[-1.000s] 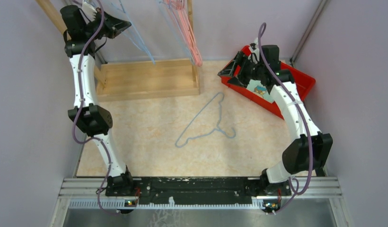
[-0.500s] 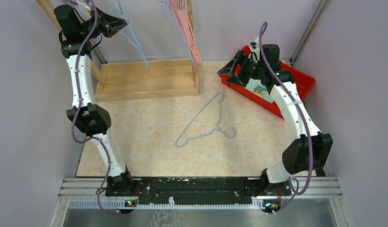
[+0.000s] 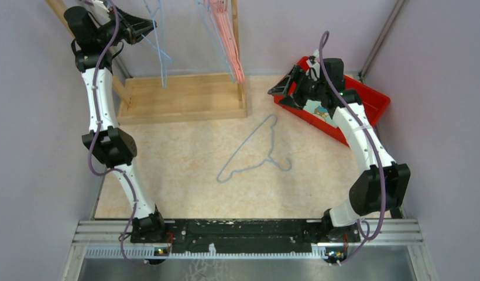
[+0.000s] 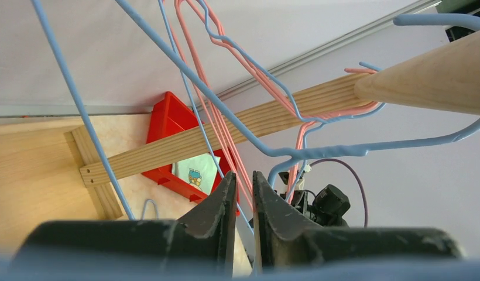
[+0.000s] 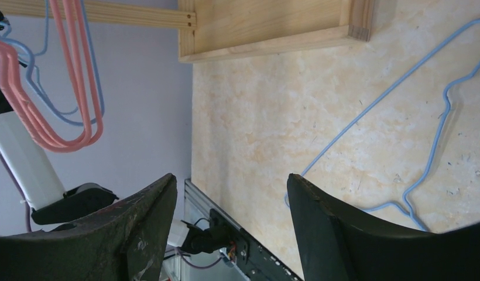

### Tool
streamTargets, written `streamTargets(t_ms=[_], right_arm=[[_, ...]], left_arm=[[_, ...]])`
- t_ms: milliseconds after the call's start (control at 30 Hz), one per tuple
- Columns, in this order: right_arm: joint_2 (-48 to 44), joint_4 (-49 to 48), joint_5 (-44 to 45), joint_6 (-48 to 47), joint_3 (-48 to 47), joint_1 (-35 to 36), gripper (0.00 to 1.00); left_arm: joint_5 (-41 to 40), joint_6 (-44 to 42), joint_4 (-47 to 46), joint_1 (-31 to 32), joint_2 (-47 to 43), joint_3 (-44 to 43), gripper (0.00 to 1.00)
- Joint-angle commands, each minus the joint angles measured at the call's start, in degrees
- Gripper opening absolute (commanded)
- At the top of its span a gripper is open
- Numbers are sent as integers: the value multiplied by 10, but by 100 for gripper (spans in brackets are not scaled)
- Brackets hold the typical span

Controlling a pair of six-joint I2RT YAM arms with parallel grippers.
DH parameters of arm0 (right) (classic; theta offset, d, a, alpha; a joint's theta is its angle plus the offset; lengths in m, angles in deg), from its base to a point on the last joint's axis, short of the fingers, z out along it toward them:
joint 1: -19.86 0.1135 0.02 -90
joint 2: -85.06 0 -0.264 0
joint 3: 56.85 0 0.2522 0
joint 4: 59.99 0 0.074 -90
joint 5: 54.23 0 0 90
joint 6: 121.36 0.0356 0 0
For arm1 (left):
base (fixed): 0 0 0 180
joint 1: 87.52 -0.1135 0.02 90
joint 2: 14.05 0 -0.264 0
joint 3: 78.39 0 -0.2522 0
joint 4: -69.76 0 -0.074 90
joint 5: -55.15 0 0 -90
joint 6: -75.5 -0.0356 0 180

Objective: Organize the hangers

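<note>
One blue hanger (image 3: pixel 161 58) now hangs near plumb off the wooden rod (image 4: pixel 425 82). A sec ago it slanted out from the left gripper (image 3: pixel 145 26), which was clamped tight. Wrist cam now shows those fingers (image 4: pixel 226 193) cracked to a narrow slit w/ nothing in it, and the hook sits over the rod. I read that as a release, so this one is placed on the same rail as the pink hangers (image 3: pixel 229 41).

Still to do: the second blue hanger (image 3: pixel 244 146) lies flat on the table, mid-field, well apart from both arms. The right gripper (image 3: pixel 283 91) hovers by the near edge of the red bin (image 3: pixel 375 102), jaws wide and empty — basically unmoved.

In the way: the left fingers sit right among the dangling wires, so I'd back out slowly or risk snagging one. The rack base (image 3: pixel 185 96) stands between the left arm and the table hanger, so the right arm prob has the cleaner reach. Thin wire flat on the table looks like a fiddly pinch.
</note>
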Motion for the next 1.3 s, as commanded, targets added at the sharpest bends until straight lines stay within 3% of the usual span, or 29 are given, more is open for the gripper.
streamTargets(t_ms=[0, 133, 367, 833, 933, 1100, 1267], right_arm=[[-24, -36, -11, 11, 8, -1, 69], [-22, -42, -13, 15, 12, -1, 69], [-19, -43, -18, 11, 16, -1, 69], [-33, -58, -27, 7, 55, -1, 69], [-37, -62, -29, 6, 63, -1, 69], [-38, -64, -33, 3, 69, -1, 69], [-37, -61, -32, -3, 68, -2, 70]], left_arm=[[4, -17, -10, -7, -3, -17, 23], [5, -16, -17, -9, -7, -18, 27], [21, -32, -10, -13, -19, -12, 25], [50, -171, 97, -19, -81, 31, 30], [39, -191, 105, -21, -95, 35, 36], [26, -208, 106, -25, -108, 44, 54], [3, -226, 115, -27, -119, 46, 61]])
